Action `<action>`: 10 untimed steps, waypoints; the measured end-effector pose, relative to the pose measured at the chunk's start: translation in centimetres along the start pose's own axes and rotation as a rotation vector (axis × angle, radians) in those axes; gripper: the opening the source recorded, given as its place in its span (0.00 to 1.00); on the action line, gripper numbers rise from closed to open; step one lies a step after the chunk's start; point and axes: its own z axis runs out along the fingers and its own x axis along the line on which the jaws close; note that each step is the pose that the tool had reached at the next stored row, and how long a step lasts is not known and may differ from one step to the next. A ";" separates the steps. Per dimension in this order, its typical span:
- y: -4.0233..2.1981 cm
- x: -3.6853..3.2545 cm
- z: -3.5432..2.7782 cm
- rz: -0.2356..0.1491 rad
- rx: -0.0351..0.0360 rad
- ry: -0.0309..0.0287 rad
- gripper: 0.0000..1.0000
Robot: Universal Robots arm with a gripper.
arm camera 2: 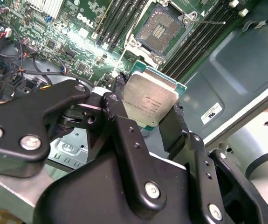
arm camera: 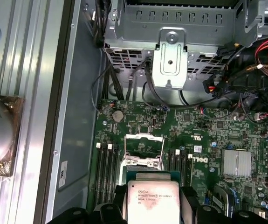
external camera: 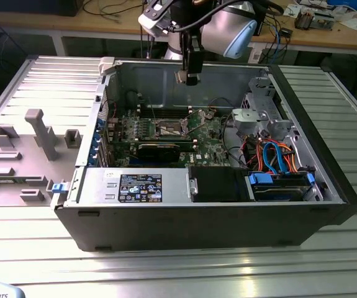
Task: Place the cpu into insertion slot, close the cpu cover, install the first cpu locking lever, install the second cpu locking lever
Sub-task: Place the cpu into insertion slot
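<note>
My gripper (external camera: 189, 76) hangs above the open computer case and is shut on the cpu (arm camera 2: 150, 103), a small square chip with a silver-grey top. In both wrist views the black fingers (arm camera: 187, 198) clamp the cpu (arm camera: 152, 201) by two opposite edges. The insertion slot (arm camera 2: 159, 31) lies on the green motherboard (external camera: 206, 133) below, apart from the chip, its dark contact field bare. A silvery frame, apparently the cpu cover (arm camera 2: 145, 52), stands raised at the slot's edge nearest the chip. A thin wire lever (arm camera 2: 209, 21) juts out sideways from the insertion slot (arm camera: 143, 149).
Long memory slots (arm camera 2: 120, 23) flank the socket. A black graphics card (external camera: 159, 151) and the power supply (external camera: 135, 185) lie at the case front. A drive cage (external camera: 262, 118) and orange and blue cables (external camera: 277, 158) fill the exterior view's right. A grey fixture (external camera: 23, 155) sits outside.
</note>
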 end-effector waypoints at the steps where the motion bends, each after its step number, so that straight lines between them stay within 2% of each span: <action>1: 0.00 0.00 0.01 0.019 -0.0003 -0.0017 0.54; 3: -0.06 0.00 0.01 0.034 -0.0004 -0.0032 0.54; 10: -0.08 0.01 0.02 0.034 -0.0005 -0.0031 0.54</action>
